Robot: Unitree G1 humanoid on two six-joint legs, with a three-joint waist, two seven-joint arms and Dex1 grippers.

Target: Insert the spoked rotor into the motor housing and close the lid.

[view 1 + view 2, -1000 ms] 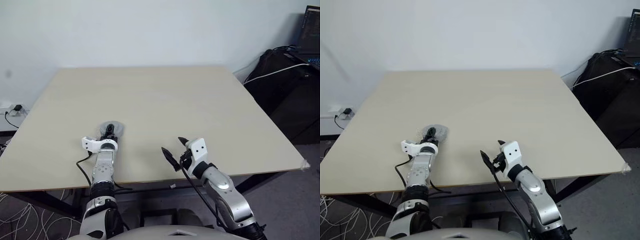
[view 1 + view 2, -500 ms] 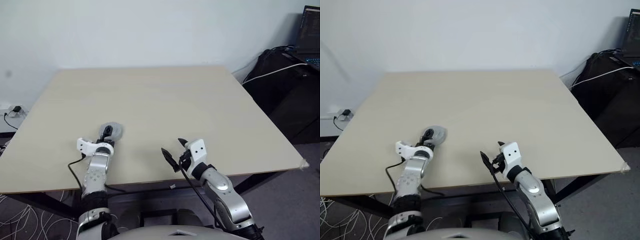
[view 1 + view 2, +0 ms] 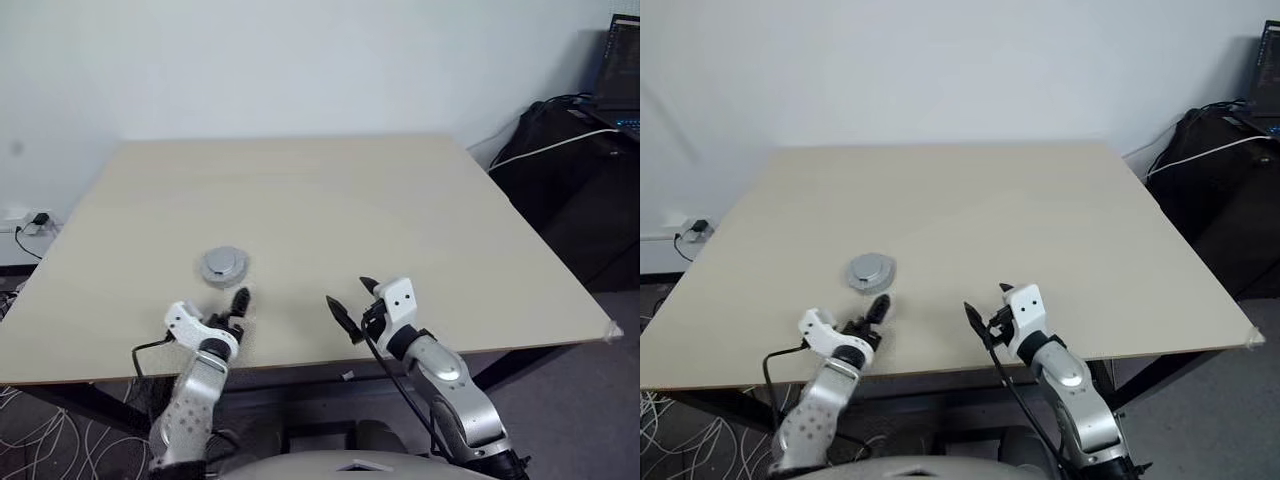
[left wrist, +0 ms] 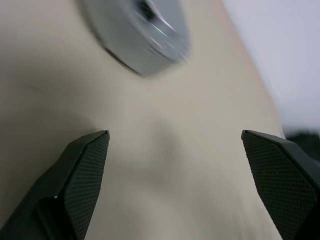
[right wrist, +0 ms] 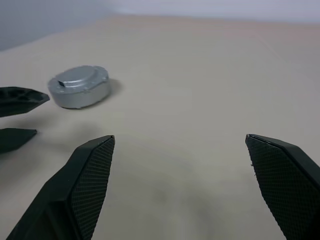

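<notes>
The motor housing [image 3: 224,266] is a low round grey metal case with its lid [image 5: 79,77] sitting on top, on the left half of the table [image 3: 330,200]. The spoked rotor is hidden. My left gripper [image 3: 228,312] is open and empty, just short of the housing on its near side, apart from it. In the left wrist view the housing [image 4: 137,32] lies beyond the left gripper [image 4: 172,137]. My right gripper [image 3: 348,295] is open and empty near the table's front edge, to the right of the housing. The right wrist view shows the right gripper [image 5: 180,141] and the left gripper [image 5: 42,115].
A black bag [image 3: 570,150] with a white cable and a laptop [image 3: 620,70] stand off the table's right side. A wall socket with cables [image 3: 30,220] is on the left. The table's front edge [image 3: 300,360] runs just under both grippers.
My left gripper has drawn back from over the housing toward the table's front edge and rolled at the wrist, leaving the housing uncovered. The right gripper has stayed still.
</notes>
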